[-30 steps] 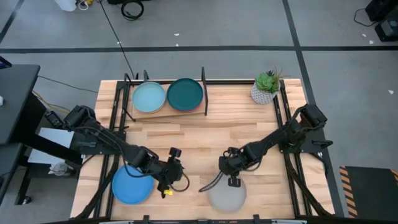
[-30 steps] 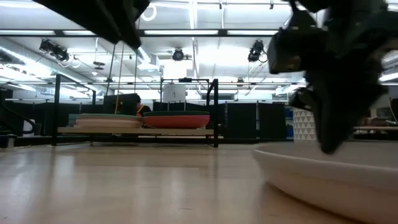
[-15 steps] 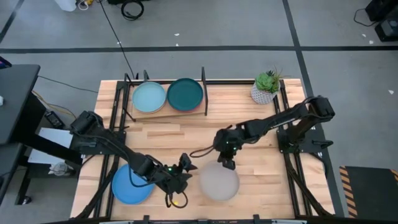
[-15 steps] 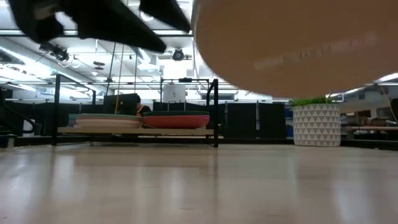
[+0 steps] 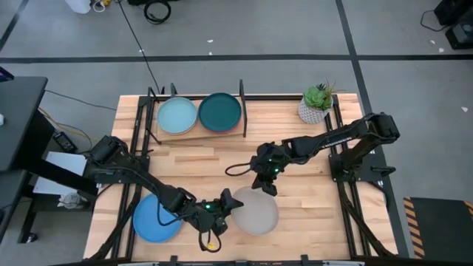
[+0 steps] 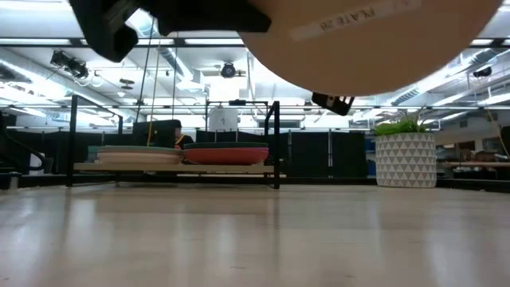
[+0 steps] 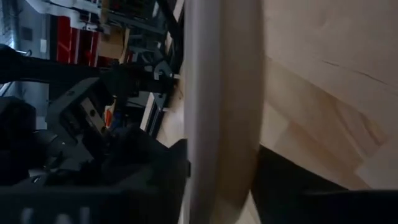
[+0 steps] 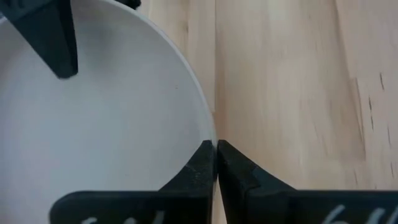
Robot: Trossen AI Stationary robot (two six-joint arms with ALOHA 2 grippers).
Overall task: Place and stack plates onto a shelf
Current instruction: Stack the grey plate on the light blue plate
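The grey plate (image 5: 256, 213) hangs in the air over the table's near middle; its underside (image 6: 358, 40) fills the top of the low view. My right gripper (image 5: 265, 185) is shut on its far rim. My left gripper (image 5: 229, 201) is closing on its left rim. The blue plate (image 5: 155, 219) lies flat on the table near the left arm. The shelf (image 5: 198, 131) at the far edge carries two stacks, topped by a pale blue plate (image 5: 177, 116) and a dark teal plate (image 5: 220, 111). My left gripper is closing on the grey plate's left rim (image 7: 217, 124), one finger on the upper face (image 8: 53, 37) and one under it, coming level from the table's left. The plate is clear of the table. My right gripper pinches the plate's far rim (image 8: 208, 134) between its two fingers (image 8: 199, 163), one on the inner face and one outside, coming from above and the far side. The plate is lifted clear, roughly level.
A small white pot with a green plant (image 5: 316, 104) stands at the far right corner. The shelf's black upright dividers (image 5: 243, 107) rise beside the stacks. Bare wooden tabletop (image 5: 199, 162) lies between the shelf and the grippers.
My right gripper has lifted the grey plate off the table near the near edge and carried it up, leftward and slightly toward the far edge. My left gripper has moved from over the blue plate rightward to the grey plate's left rim and is closing on it.
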